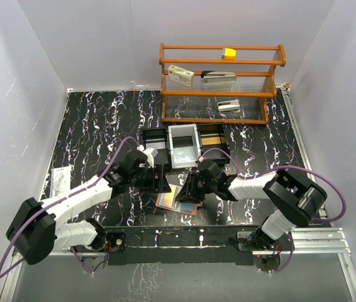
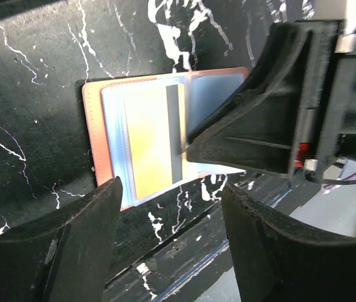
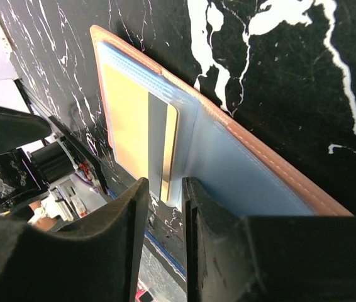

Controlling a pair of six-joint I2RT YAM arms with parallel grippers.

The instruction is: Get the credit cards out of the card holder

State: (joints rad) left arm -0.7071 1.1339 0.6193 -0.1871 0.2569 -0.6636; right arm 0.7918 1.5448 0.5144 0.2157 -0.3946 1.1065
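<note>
Since the card holder lies spread flat, the right pincer, jaws narrowly apart, noses the edge of the yellow-orange card while the left pincer hovers open

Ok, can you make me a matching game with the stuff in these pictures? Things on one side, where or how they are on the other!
Things:
1. card holder
2. yellow card
3. wooden shelf
4. left gripper

Places and states:
a. at the back of the table
b. wide open, holding nothing
c. lying open, salmon pink
d. sitting in the card holder

Pairs: 1-c, 2-d, 3-a, 4-b
</note>
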